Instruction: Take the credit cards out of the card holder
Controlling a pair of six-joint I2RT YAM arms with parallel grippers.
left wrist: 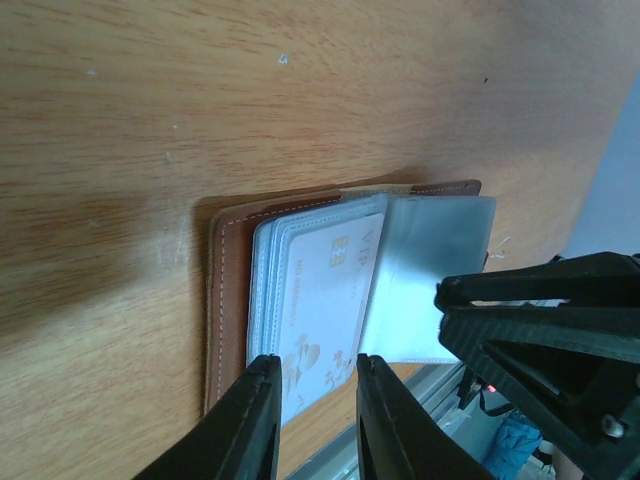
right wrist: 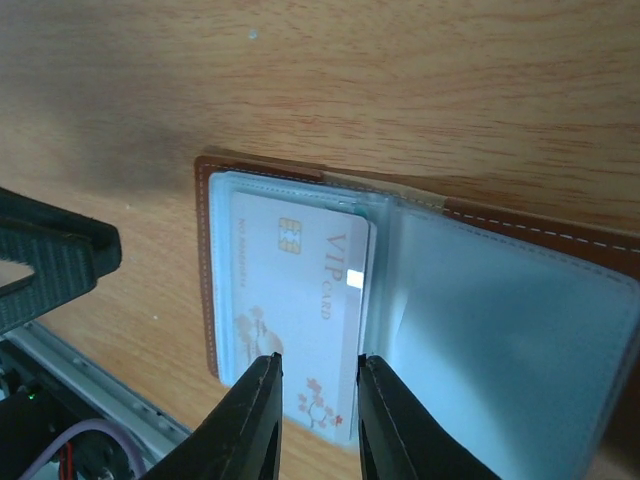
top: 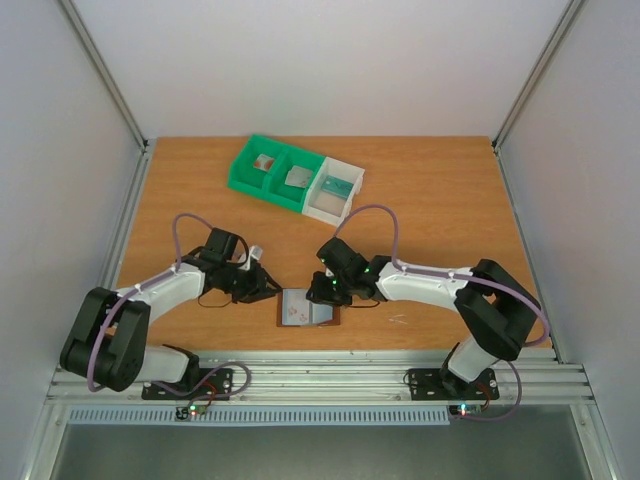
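The brown card holder (top: 333, 318) lies open near the table's front edge, between my two grippers. It shows in the left wrist view (left wrist: 228, 290) and the right wrist view (right wrist: 520, 225) with clear grey-blue sleeves. A pale credit card marked VIP (left wrist: 325, 290) (right wrist: 290, 290) lies inside the sleeve stack. My left gripper (top: 264, 288) (left wrist: 318, 358) is open, its fingertips beside the card, at the holder's back left corner. My right gripper (top: 326, 291) (right wrist: 315, 358) is open too, its tips over the same card. Neither grips it. Other cards are hidden in the sleeves.
A green bin (top: 236, 180) and a white bin (top: 322, 210) stand at the back middle, with small flat items inside. The metal rail (top: 320, 378) runs along the table's front edge just below the card holder. Grey walls close both sides.
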